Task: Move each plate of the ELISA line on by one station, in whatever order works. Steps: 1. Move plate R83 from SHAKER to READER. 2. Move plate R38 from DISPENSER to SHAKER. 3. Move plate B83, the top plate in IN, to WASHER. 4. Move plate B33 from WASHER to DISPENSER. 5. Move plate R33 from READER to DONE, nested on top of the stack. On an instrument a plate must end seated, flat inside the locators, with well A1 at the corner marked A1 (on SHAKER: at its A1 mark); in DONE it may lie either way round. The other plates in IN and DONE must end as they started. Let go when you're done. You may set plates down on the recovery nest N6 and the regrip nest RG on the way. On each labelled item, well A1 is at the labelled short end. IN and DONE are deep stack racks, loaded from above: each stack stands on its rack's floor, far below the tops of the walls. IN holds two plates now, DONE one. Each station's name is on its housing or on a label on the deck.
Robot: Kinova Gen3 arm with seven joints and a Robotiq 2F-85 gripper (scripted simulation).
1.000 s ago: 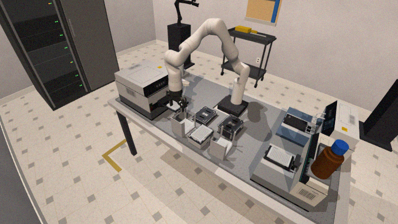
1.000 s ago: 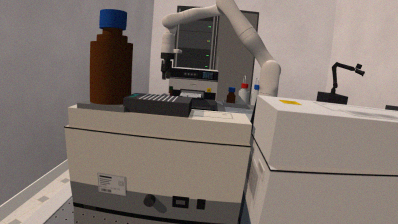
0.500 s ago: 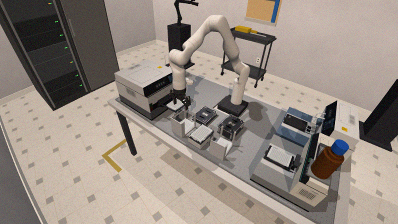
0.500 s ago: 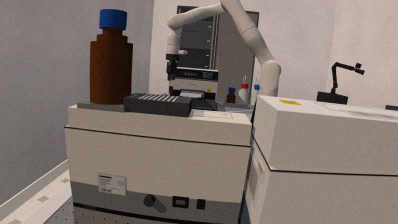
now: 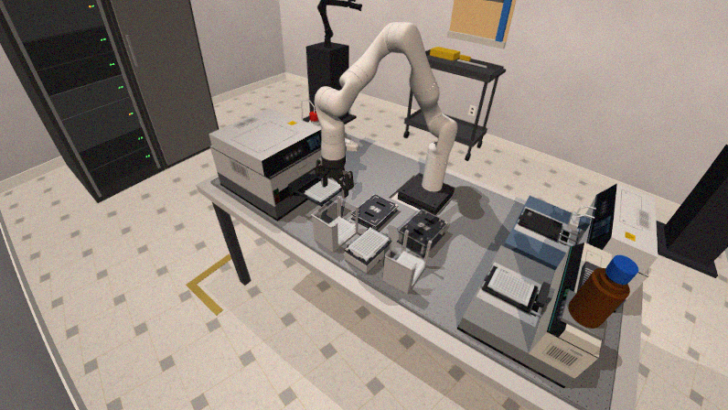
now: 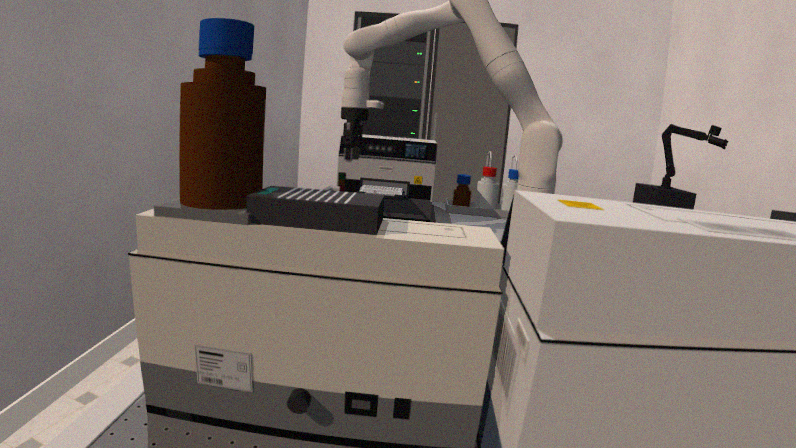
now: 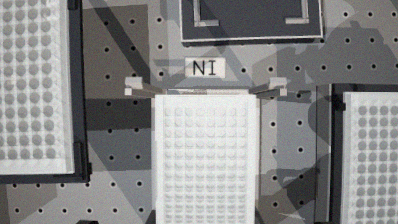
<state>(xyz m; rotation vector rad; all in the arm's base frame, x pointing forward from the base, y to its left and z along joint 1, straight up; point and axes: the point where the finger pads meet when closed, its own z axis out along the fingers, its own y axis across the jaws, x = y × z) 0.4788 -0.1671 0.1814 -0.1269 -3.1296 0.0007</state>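
Observation:
My gripper (image 5: 336, 188) (image 6: 349, 148) is open and empty; its fingers do not show in the wrist view. It hangs above the IN rack (image 5: 321, 231), beside the big instrument's tray. In the wrist view a white well plate (image 7: 206, 160) lies in that rack, straight below me, with the IN label (image 7: 204, 67) on the deck at its far end. Another white plate (image 7: 30, 85) (image 5: 324, 191) (image 6: 381, 189) sits in a black frame on the instrument's tray. A third white plate (image 7: 372, 160) (image 5: 368, 244) sits on the low station on the other side of the rack.
An empty dark nest (image 7: 250, 22) (image 5: 377, 209) lies past the IN label. A second rack (image 5: 402, 269) and a black station (image 5: 422, 230) stand further along. A plate (image 5: 510, 285) sits on the grey instrument by the brown bottle (image 5: 601, 297) (image 6: 221, 128).

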